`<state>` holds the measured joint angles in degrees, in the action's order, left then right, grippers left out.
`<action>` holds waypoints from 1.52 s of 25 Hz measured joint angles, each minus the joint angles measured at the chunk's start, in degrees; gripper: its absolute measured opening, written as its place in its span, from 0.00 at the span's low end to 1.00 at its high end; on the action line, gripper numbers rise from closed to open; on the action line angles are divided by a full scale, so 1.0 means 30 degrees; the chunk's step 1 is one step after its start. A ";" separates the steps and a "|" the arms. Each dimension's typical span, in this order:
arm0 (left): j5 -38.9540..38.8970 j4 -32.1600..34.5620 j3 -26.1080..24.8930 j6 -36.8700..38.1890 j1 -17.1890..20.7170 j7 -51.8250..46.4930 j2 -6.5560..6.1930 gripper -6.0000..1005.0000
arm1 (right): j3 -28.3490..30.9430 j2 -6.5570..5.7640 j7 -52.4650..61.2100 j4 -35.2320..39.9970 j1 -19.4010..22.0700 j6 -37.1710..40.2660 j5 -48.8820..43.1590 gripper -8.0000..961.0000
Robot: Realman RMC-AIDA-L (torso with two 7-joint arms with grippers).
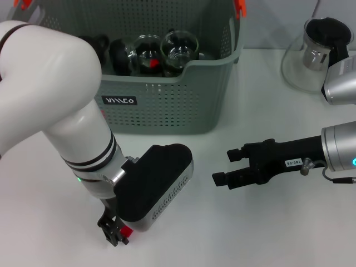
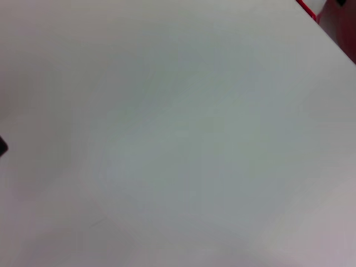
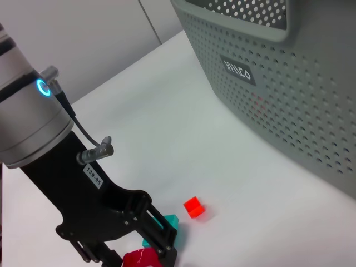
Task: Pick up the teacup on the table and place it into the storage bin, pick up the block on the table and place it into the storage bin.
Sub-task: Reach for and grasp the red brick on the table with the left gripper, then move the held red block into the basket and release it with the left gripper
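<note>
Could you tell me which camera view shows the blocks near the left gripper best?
The right wrist view: a small red block lies free on the table, with a teal block and another red one at the left gripper. The head view shows one red sliver; the left wrist view, a red corner.

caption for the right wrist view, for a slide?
Left gripper low over the table at a red block, teal block and orange cube, beside the bin.

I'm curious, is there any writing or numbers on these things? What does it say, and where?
"139-05": the left arm's sticker.
"140-05", small, last digits uncertain: the right arm's sticker.
Roughly "VIIZCO", stylised white letters, exact spelling unclear: the black label on the storage bin.
</note>
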<state>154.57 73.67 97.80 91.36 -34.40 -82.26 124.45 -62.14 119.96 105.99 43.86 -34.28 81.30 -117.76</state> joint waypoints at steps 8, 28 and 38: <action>0.0172 -0.0060 0.0038 -0.0071 -0.0013 -0.0203 0.0000 0.79 | 0.0001 0.0001 -0.0004 0.0000 0.0038 0.0000 0.0006 0.98; 0.0379 -0.0132 0.0171 0.0028 -0.0091 -0.0662 0.0012 0.66 | 0.0001 0.0001 -0.0221 0.0000 0.0176 -0.0001 0.0035 0.98; -0.0790 0.2172 -0.1916 0.3407 -0.0765 -0.1611 0.0028 0.65 | 0.0002 -0.0020 -0.0286 -0.0027 0.0200 0.0026 0.0051 0.98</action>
<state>152.19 80.18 92.05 101.58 -36.70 -87.10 124.54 -62.14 119.90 105.13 43.78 -33.68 81.38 -117.61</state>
